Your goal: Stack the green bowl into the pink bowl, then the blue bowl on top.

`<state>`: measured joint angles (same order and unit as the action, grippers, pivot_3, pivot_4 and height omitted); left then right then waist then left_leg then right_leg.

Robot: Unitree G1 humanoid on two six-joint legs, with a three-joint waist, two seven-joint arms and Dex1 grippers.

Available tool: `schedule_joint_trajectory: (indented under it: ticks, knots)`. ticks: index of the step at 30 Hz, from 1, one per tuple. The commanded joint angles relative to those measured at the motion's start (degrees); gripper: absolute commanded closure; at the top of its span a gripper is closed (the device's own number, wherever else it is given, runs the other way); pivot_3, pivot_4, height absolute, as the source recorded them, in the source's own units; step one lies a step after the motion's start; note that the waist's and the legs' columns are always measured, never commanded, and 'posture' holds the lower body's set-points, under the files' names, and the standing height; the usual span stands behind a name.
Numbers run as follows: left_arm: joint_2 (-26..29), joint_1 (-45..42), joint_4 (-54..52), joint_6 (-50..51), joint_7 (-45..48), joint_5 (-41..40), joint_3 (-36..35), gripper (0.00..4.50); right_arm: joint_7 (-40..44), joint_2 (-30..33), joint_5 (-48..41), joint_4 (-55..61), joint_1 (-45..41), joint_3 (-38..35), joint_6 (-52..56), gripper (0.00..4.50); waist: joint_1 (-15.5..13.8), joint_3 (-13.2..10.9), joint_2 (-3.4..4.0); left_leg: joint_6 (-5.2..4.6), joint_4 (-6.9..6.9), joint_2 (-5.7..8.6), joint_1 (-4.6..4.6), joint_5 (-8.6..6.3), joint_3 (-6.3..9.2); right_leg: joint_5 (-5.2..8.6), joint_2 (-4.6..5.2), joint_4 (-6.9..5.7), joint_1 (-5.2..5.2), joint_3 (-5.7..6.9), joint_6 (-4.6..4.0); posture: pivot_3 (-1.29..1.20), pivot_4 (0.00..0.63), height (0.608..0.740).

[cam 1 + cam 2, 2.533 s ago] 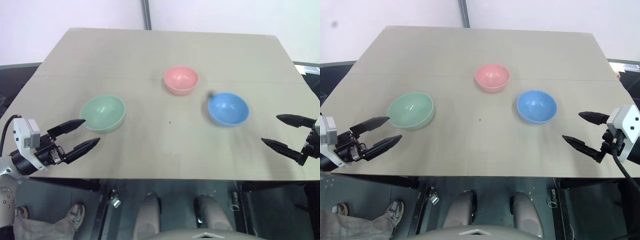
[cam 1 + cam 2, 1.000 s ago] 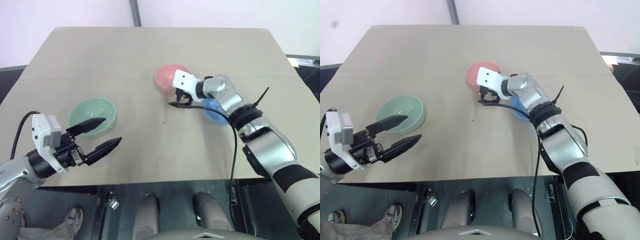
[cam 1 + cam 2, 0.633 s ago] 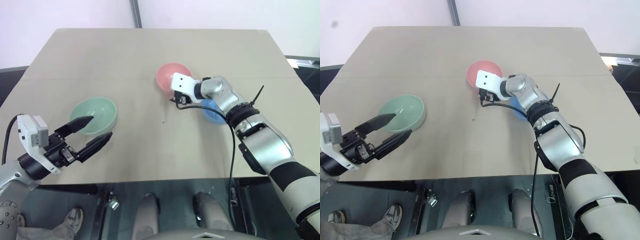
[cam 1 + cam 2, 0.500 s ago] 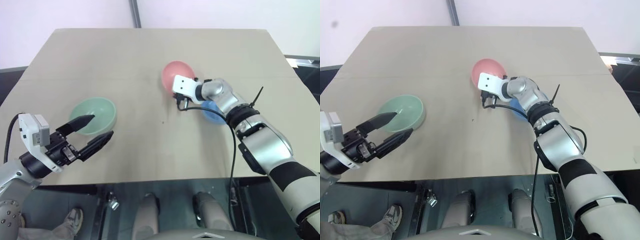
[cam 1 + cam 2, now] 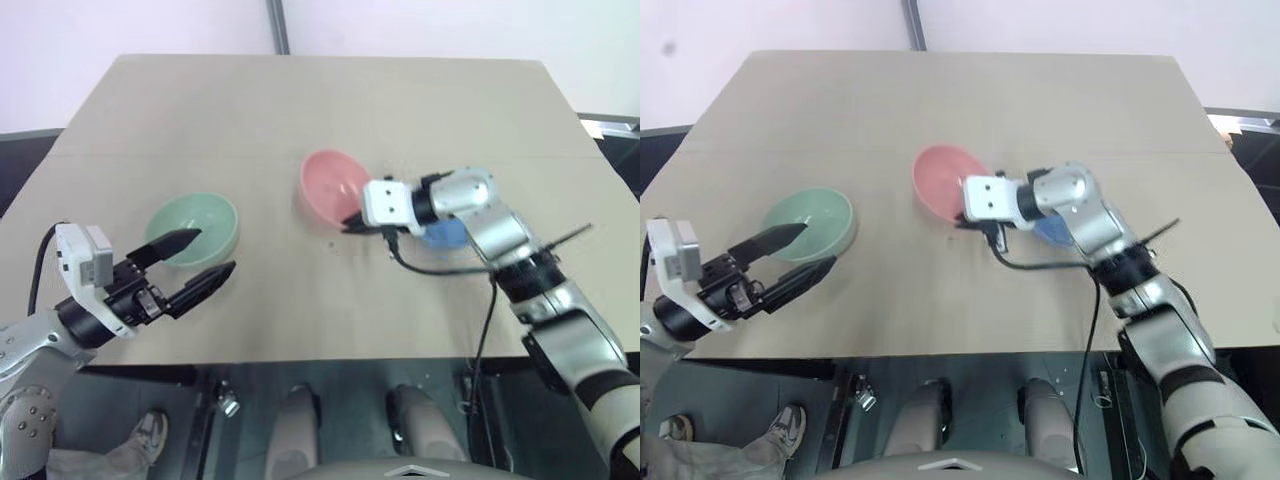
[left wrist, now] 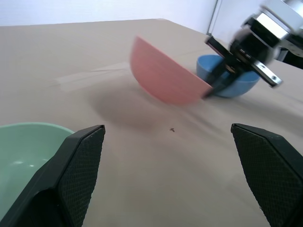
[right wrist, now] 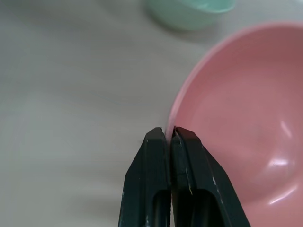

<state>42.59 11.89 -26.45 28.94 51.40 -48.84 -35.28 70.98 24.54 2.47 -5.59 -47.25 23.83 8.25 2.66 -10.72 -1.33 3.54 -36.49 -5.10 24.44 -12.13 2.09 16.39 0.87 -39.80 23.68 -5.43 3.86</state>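
Green bowl [image 5: 193, 227] near left pincer's [image 5: 196, 264] wide-open tips at 12 o'clock; right pincer [image 5: 352, 225] pinches tilted pink bowl's [image 5: 330, 187] rim.

Desk [image 5: 250, 110]: plain beige top, a faint seam running across it. Resting on it: green bowl [image 5: 196, 226] toward the left side, upright; blue bowl [image 5: 446, 235] toward the right. Pink bowl [image 5: 330, 187] between them, tilted steeply.
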Motion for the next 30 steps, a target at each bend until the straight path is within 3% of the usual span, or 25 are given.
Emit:
schedule_joint_trajectory:
  ticks: [1, 4, 7, 12, 17, 19, 24, 27, 28, 30]
  knots:
    - [0.9, -1.4, 0.4, -1.4, 1.2, 0.8, 0.9, 0.00, -0.2, 0.3, -1.0, 9.0, 1.1, 0.5, 7.2, 4.09, 0.2, 0.0, 0.00, 0.00, 0.00, -0.01, -0.05, 0.00, -0.02, 0.00, -0.03, -0.03, 0.00, -0.04, 0.00, 0.00, 0.150, 0.740]
    - [1.3, -2.2, 1.1, -1.6, 1.9, 1.6, 1.8, 0.00, -2.5, -0.2, 0.3, 9.6, 1.3, 0.8, 9.4, 2.93, 0.2, 0.0, -0.02, 0.11, 0.00, -0.02, -0.26, 0.08, -0.03, 0.01, -0.09, -0.06, -0.15, -0.10, 0.00, 0.00, 0.150, 0.740]
    - [2.0, -1.9, 0.4, -1.4, -0.1, 4.4, 2.3, 0.00, -5.7, -1.1, 0.4, 11.5, 1.4, -0.6, 11.1, 1.48, 0.0, 0.0, -0.02, 0.12, 0.00, -0.02, -0.36, 0.08, -0.05, 0.02, -0.08, -0.03, -0.25, -0.13, 0.00, 0.00, 0.150, 0.740]
    - [6.9, 0.3, -4.5, 3.1, -13.8, 21.3, 4.1, 0.00, -4.3, 0.1, -9.9, 21.2, 3.3, -7.3, 16.1, 1.48, -0.2, 0.0, -0.06, 0.12, 0.08, -0.02, -0.33, 0.08, -0.07, 0.02, -0.07, 0.02, -0.23, -0.16, -0.01, 0.00, 0.150, 0.740]
    - [15.2, -2.0, -9.2, 15.2, -17.3, 24.6, 6.5, 0.00, -4.0, 5.1, -23.9, 33.4, 8.3, -17.6, 27.7, 1.48, -0.8, 0.0, -0.09, 0.12, 0.11, 0.01, -0.21, 0.08, -0.06, 0.02, 0.01, 0.09, -0.20, -0.09, -0.01, 0.00, 0.150, 0.740]
    - [18.3, -3.8, -9.8, 14.7, -15.9, 26.1, 9.6, 0.00, -5.2, 7.4, -26.6, 36.3, 10.6, -19.7, 30.3, 1.48, -0.7, 0.0, -0.09, 0.12, 0.09, 0.02, -0.25, 0.08, -0.05, 0.03, 0.02, 0.07, -0.23, -0.08, 0.00, 0.00, 0.150, 0.740]
    - [26.2, -8.0, -7.7, 15.1, -15.9, 33.6, 19.3, 0.00, -9.3, 10.2, -28.4, 39.2, 14.4, -21.0, 32.1, 1.48, 0.0, 0.0, -0.04, 0.12, 0.14, -0.01, -0.39, 0.08, -0.12, 0.04, -0.07, 0.03, -0.20, -0.20, -0.01, 0.00, 0.150, 0.740]
    - [27.6, -10.1, -6.6, 14.9, -15.4, 35.6, 22.8, 0.00, -11.2, 11.1, -28.5, 39.5, 15.0, -20.7, 31.6, 1.48, 0.1, 0.0, -0.02, 0.12, 0.17, 0.00, -0.41, 0.08, -0.24, 0.04, -0.06, 0.02, -0.16, -0.31, -0.01, 0.00, 0.150, 0.740]
    - [27.9, -10.5, -6.2, 14.9, -15.1, 36.1, 23.6, 0.50, -11.7, 11.2, -28.6, 39.6, 15.1, -20.5, 31.4, 1.45, 0.1, 0.0, -0.02, 0.11, 0.17, -0.01, -0.40, 0.07, -0.24, 0.05, -0.07, 0.04, -0.15, -0.31, -0.01, 0.00, 0.150, 0.740]
    - [27.9, -10.9, -5.6, 15.1, -14.7, 37.2, 24.7, 1.06, -12.6, 11.6, -28.7, 39.6, 15.3, -20.4, 30.9, 1.45, 0.0, 0.0, -0.02, 0.11, 0.18, -0.01, -0.34, 0.07, -0.23, 0.05, -0.06, 0.07, -0.11, -0.31, -0.01, 0.00, 0.150, 0.740]
